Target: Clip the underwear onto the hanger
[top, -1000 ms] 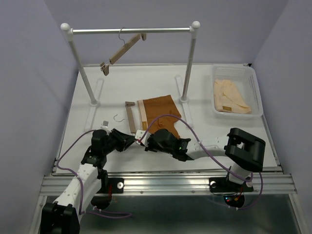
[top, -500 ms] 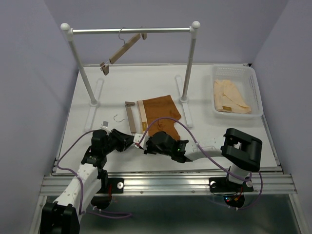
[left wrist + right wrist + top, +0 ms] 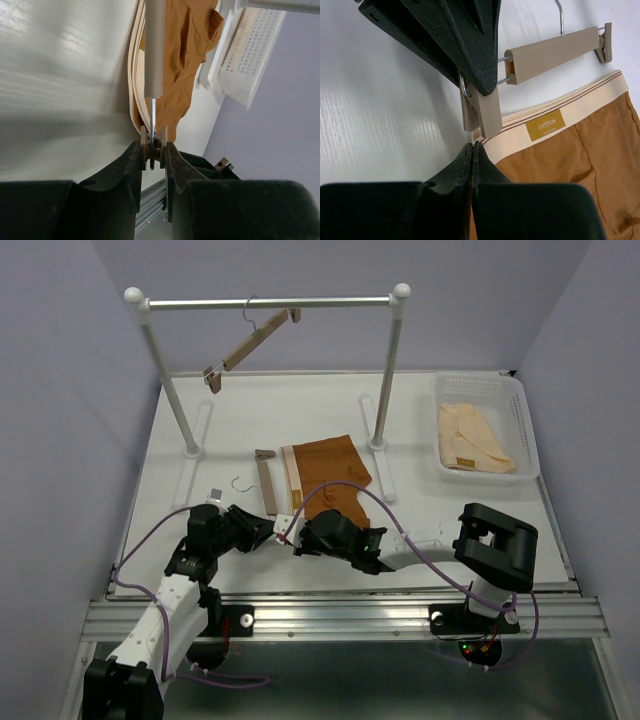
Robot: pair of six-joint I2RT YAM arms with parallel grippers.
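Note:
The rust-orange underwear [image 3: 325,478] lies flat mid-table, its tan waistband [image 3: 580,100] towards the hanger [image 3: 267,480], a light-wood bar lying beside it. My left gripper [image 3: 272,530] is shut on the hanger's near-end clip [image 3: 153,149] and squeezes its levers; the bar [image 3: 154,50] runs away from the jaws. My right gripper [image 3: 297,538] is shut at the near corner of the waistband [image 3: 485,142], just below that clip [image 3: 480,112], and seems to pinch the fabric edge. The left fingers [image 3: 455,40] show above the clip.
A second hanger [image 3: 248,345] hangs tilted on the rail [image 3: 270,303] of a white rack at the back. A white basket [image 3: 525,420] at the right holds pale peach garments [image 3: 472,438]. A small grey piece [image 3: 214,494] left of the hanger is part of my left arm.
My right gripper has barely moved. The left gripper and the hanger stay put.

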